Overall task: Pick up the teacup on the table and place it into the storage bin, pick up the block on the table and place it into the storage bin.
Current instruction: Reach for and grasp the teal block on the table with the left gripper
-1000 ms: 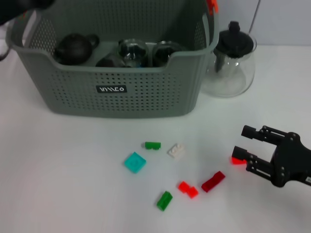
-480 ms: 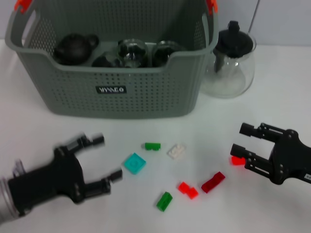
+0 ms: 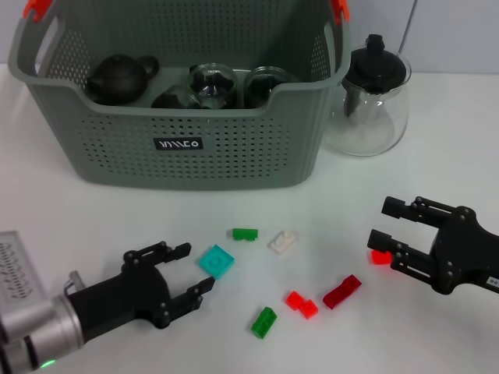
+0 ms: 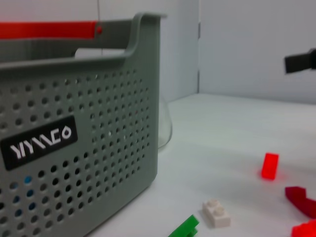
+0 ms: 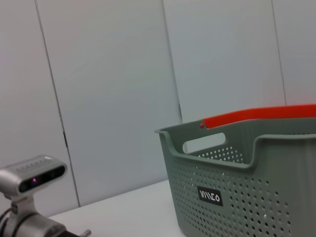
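Note:
The grey storage bin (image 3: 187, 132) stands at the back of the table and holds a dark teapot (image 3: 118, 76) and glass teacups (image 3: 212, 81). Small blocks lie scattered in front of it: a cyan one (image 3: 216, 261), green ones (image 3: 244, 233) (image 3: 263, 321), a white one (image 3: 282, 242) and red ones (image 3: 301, 304) (image 3: 342, 291). My left gripper (image 3: 187, 273) is open low over the table, its fingertips just left of the cyan block. My right gripper (image 3: 383, 224) is open at the right, beside a bright red block (image 3: 381, 256). The left wrist view shows the bin (image 4: 74, 148), the white block (image 4: 216, 213) and a red block (image 4: 269, 165).
A glass pitcher with a black lid (image 3: 368, 97) stands right of the bin, close to its wall. The bin's orange handle clips (image 3: 340, 8) sit at its top corners. The right wrist view shows the bin (image 5: 247, 182) and the left arm's camera (image 5: 32, 173).
My left arm came down from over the bin's left corner to the table and moved right, up to the cyan block. The right gripper barely shifted.

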Tool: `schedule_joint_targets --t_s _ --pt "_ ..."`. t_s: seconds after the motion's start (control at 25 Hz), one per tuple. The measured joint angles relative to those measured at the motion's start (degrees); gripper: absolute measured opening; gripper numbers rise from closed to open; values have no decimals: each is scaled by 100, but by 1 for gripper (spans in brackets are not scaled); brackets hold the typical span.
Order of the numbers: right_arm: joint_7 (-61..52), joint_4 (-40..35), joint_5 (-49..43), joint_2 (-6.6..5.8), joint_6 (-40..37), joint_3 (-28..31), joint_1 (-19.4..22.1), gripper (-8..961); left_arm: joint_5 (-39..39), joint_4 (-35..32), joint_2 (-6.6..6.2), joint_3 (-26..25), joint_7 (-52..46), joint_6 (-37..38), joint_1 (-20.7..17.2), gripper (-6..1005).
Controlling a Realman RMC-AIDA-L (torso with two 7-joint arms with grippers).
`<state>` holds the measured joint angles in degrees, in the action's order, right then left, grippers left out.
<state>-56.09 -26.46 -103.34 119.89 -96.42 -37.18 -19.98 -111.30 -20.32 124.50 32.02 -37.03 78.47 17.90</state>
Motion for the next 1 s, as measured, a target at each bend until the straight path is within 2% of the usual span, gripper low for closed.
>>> schedule_joint_targets --t_s 0.28,1.0 --pt "-14 0 -2 -1 0 0 39 594 349 603 10 -18 499 -666 298 648" --pt "-16 0 18 -27 0 0 47 595 364 723 13 -21 552 -660 334 635"
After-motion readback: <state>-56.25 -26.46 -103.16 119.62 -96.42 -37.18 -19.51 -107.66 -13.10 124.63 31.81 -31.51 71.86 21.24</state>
